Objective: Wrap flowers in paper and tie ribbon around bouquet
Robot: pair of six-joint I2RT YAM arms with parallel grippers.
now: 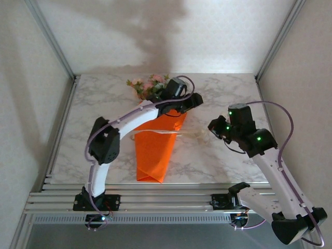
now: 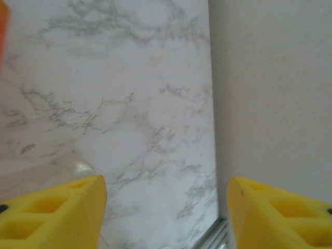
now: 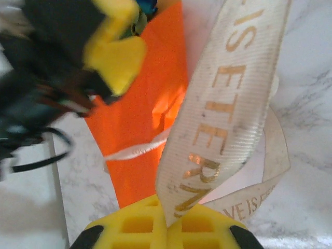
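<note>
The bouquet lies on the marble table as an orange paper (image 1: 154, 148) cone, tip toward the arms. Its pink and white flowers (image 1: 148, 84) point to the back. A pale ribbon (image 1: 155, 133) crosses the cone and runs right toward my right gripper (image 1: 213, 126). In the right wrist view that gripper (image 3: 174, 218) is shut on the ribbon (image 3: 233, 93), a cream strip with gold letters rising from the yellow pads; the paper (image 3: 150, 104) lies behind it. My left gripper (image 1: 193, 99) hovers just right of the cone's wide end. Its wrist view shows the gripper (image 2: 166, 207) open, bare marble between the fingers.
Aluminium rails (image 1: 155, 199) run along the table's near edge, holding both arm bases. White walls and slanted frame posts (image 1: 52, 41) close in the table. In the left wrist view the table's back edge (image 2: 212, 233) meets the wall (image 2: 270, 93).
</note>
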